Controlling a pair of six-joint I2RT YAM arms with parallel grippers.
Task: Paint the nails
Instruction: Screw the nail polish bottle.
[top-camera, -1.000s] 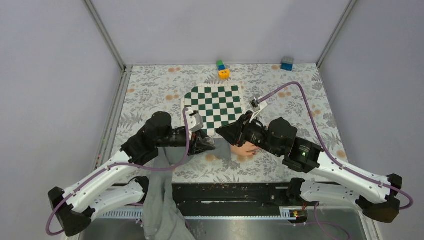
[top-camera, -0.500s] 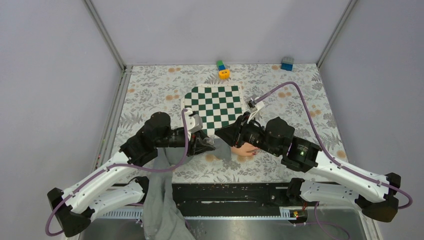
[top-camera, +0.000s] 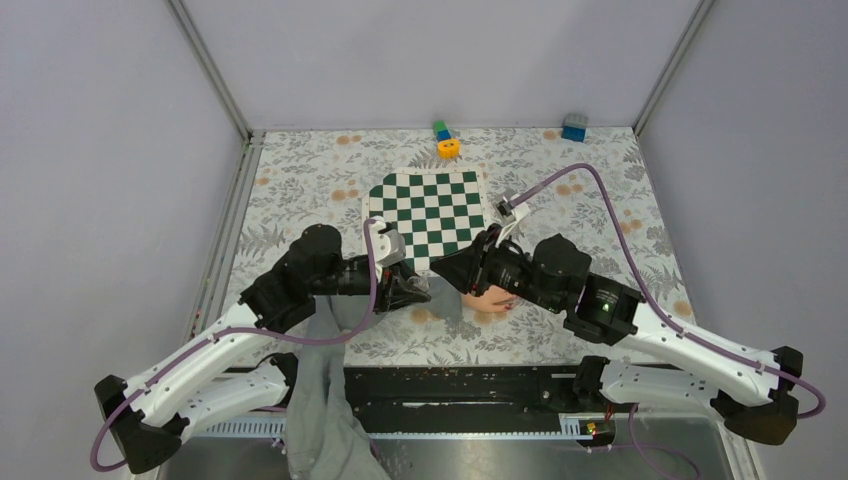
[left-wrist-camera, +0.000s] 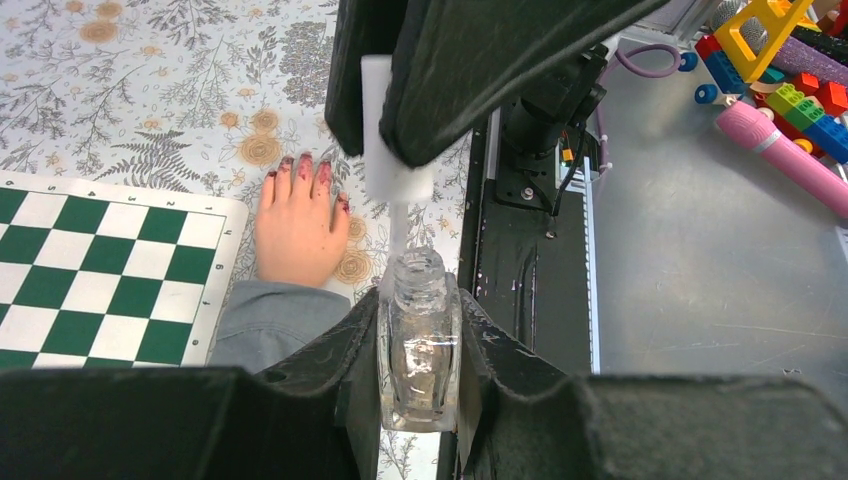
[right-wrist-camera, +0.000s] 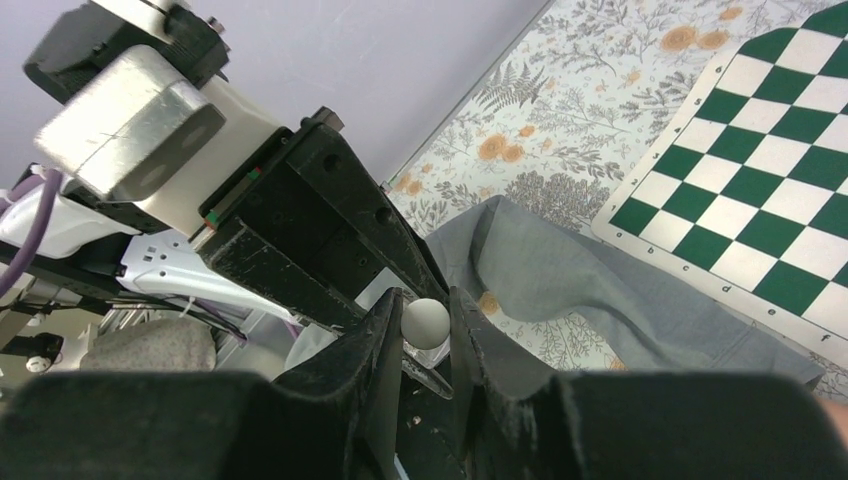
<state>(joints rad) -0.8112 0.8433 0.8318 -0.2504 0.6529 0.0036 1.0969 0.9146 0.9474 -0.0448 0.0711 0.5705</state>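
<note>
Left wrist view: your left gripper (left-wrist-camera: 418, 305) is closed tight on a clear glass bottle (left-wrist-camera: 418, 375). Your right gripper (right-wrist-camera: 426, 300) is nearly closed, pinching the white brush cap (left-wrist-camera: 393, 150), whose stem reaches the bottle's neck. Beyond them a pale hand (left-wrist-camera: 298, 232) lies flat on the floral table (left-wrist-camera: 150, 90) beside the chessboard (left-wrist-camera: 90, 270). Its nails (left-wrist-camera: 305, 162) are dark red, glossy and smeared, apart from both grippers.

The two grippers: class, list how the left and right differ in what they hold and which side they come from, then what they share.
The left gripper clamps a clear glass bottle; the right gripper clamps a white cap. The left gripper points in from the left side, the right gripper from the right. Shared: both shut, black-fingered, meeting tip to tip by the pale hand.
</note>
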